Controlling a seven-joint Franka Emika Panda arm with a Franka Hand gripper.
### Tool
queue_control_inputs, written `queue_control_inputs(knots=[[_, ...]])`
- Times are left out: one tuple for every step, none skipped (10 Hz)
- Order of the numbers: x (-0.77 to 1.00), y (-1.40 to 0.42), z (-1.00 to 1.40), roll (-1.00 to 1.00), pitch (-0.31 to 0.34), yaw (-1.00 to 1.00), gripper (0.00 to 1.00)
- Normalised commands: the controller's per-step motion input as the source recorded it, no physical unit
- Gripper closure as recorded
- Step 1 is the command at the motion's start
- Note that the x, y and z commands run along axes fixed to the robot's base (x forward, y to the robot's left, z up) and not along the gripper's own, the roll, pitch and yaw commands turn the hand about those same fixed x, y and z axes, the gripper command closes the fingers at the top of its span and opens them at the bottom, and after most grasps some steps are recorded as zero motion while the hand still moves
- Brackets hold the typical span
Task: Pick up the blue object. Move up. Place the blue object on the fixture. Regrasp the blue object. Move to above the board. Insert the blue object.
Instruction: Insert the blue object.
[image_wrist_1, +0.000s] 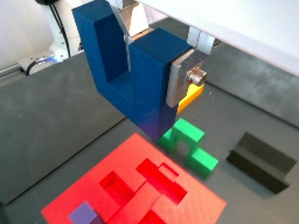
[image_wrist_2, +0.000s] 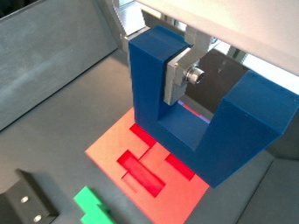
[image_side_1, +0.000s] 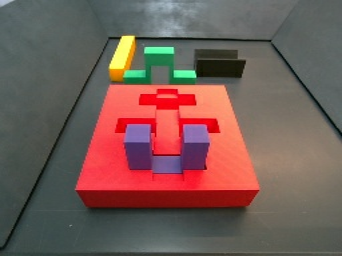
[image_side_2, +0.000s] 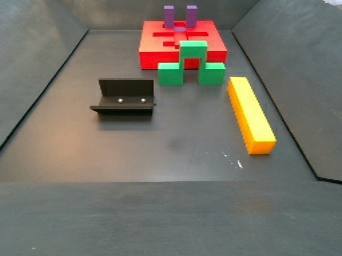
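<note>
Aloft, blue object (image_wrist_1: 131, 77) clamped in end effector (image_wrist_2: 176, 74), above board (image_wrist_2: 128, 144).

A dark grey matte floor (image_side_1: 54, 150) is seen spread on all sides of the board (image_side_1: 167, 180). Dark grey walls (image_side_1: 201, 18) are seen raised behind the board and along both its sides. Soft, even light is cast, and only faint shadows are laid beside the board.
</note>
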Motion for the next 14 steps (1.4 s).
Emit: queue_control_inputs(knots=[[0.0, 0.0, -0.05, 0.0, -0.023, 0.0, 1.0], [0.12, 0.0, -0.51, 0.0, -0.163, 0.0, 1.0], [0.34, 0.0, -0.67, 0.0, -0.26, 0.0, 1.0], [0.44, 0.0, -0.65, 0.0, -0.271, 0.0, 1.0], [0.53, 0.0, -0.62, 0.0, -0.273, 0.0, 1.0], [0.59, 0.0, -0.64, 0.0, -0.266, 0.0, 1.0], [0.61, 0.03, -0.64, 0.0, -0.256, 0.0, 1.0], [0.59, 0.14, -0.71, 0.0, -0.207, 0.07, 1.0], [0.47, 0.23, -0.83, 0.0, -0.156, 0.15, 1.0], [0.0, 0.27, -0.72, 0.0, -0.186, 0.14, 1.0], [-0.36, 0.17, -0.67, -0.11, -0.073, 0.0, 1.0], [-0.15, 0.03, -0.59, -0.19, -0.126, 0.0, 1.0], [-0.06, 0.0, -0.48, -0.08, -0.093, 0.0, 1.0], [-0.11, 0.09, -0.39, -0.01, -0.046, 0.0, 1.0]])
